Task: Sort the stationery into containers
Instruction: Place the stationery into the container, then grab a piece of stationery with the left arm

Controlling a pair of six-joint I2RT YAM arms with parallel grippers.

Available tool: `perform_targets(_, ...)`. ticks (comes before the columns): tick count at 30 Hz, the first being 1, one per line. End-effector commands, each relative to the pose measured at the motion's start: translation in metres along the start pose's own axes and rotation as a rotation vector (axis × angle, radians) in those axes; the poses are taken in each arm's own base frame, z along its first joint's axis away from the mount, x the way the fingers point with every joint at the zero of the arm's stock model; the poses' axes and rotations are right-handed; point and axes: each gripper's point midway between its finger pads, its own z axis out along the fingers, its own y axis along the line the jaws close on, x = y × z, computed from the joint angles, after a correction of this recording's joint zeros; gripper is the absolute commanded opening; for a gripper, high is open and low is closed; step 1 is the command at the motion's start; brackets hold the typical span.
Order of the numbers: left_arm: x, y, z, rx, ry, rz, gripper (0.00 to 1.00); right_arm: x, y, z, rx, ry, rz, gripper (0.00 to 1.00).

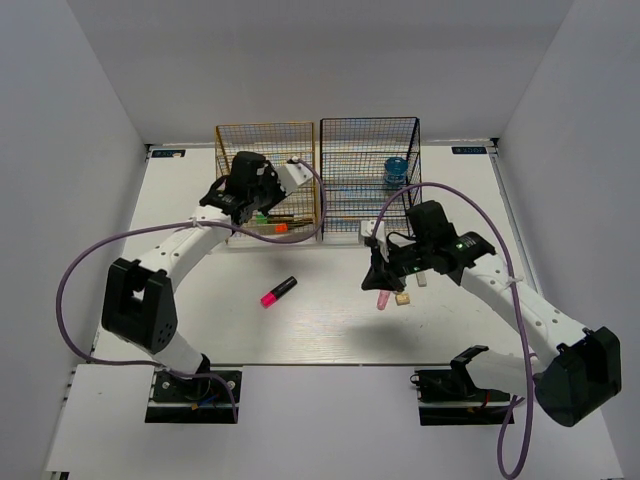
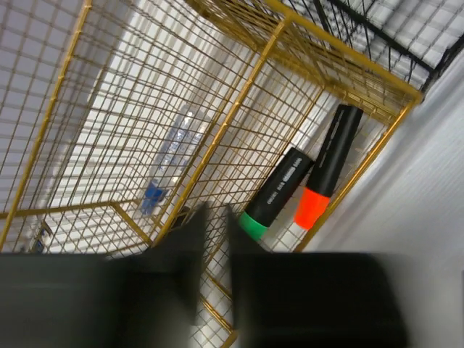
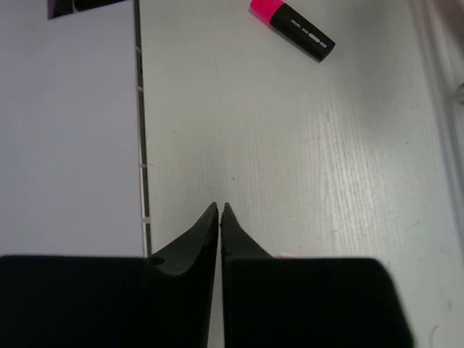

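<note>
1. The right fingers (image 3: 220,208) are nearly closed with only a slit between the tips. They grip nothing and hang over mid-bench (image 1: 330,335), just beside a pink stick (image 1: 383,299).
2. A pink-capped highlighter (image 1: 279,291) lies left of centre.
3. The left fingers (image 2: 215,225) are slightly parted and empty at the gold rack (image 1: 265,140), which holds the green-capped (image 2: 277,194) and orange-capped (image 2: 328,167) highlighters.
4. The blue jar (image 1: 395,172) sits in the black rack (image 1: 368,135) at the far edge.

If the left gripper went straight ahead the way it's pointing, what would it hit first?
Probably the gold-yellow wire-mesh rack: the left gripper points into its grid. The green-capped black highlighter lies just right of that line; depth is unclear.
</note>
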Motion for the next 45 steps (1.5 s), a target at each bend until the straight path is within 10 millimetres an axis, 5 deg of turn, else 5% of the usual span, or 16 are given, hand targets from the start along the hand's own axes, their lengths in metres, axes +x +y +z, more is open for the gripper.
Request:
perform_targets(1,-0.049,0.019,-0.045,-0.103,-0.118,-0.086,0.00,-0.002,-0.001,0.000,-0.006,-0.016,0.020,0.02)
perform_targets(5,-0.047,-0.040,-0.081,0.059,-0.040,-0.255,0.01,-0.001,-0.010,-0.001,0.033,0.000,0.073,0.00)
perform_targets(6,-0.050,-0.057,-0.088,0.108,-0.029,-0.286,0.09,-0.001,-0.009,-0.002,0.026,0.000,0.061,0.07)
perform_targets(7,-0.021,-0.087,-0.099,0.197,0.107,-0.333,0.47,0.000,-0.007,-0.001,0.003,0.007,0.083,0.85)
perform_targets(9,-0.005,-0.120,-0.105,0.278,0.199,-0.386,0.63,0.002,0.003,-0.002,-0.050,0.022,0.057,0.91)
perform_targets(10,0.018,-0.142,-0.113,0.323,0.304,-0.427,0.73,0.003,0.003,0.000,-0.069,0.025,0.065,0.91)
perform_targets(11,0.020,-0.160,-0.115,0.364,0.319,-0.420,0.79,0.003,0.001,0.001,-0.068,0.027,0.069,0.86)
perform_targets(12,0.028,-0.169,-0.116,0.359,0.350,-0.438,0.80,-0.001,-0.002,0.000,-0.063,0.030,0.067,0.69)
perform_targets(13,0.051,-0.185,-0.115,0.367,0.414,-0.439,0.80,0.004,-0.010,0.001,-0.031,0.065,0.077,0.01)
perform_targets(20,0.085,-0.219,-0.099,0.302,0.504,-0.375,0.64,0.021,-0.037,-0.008,0.109,0.129,0.064,0.00)
perform_targets(32,0.100,-0.206,-0.071,0.153,0.523,-0.310,0.72,0.021,-0.038,-0.013,0.074,0.085,0.130,0.00)
perform_targets(45,0.118,-0.213,-0.041,0.238,0.559,-0.379,0.62,0.018,-0.037,-0.020,0.054,0.039,0.161,0.00)
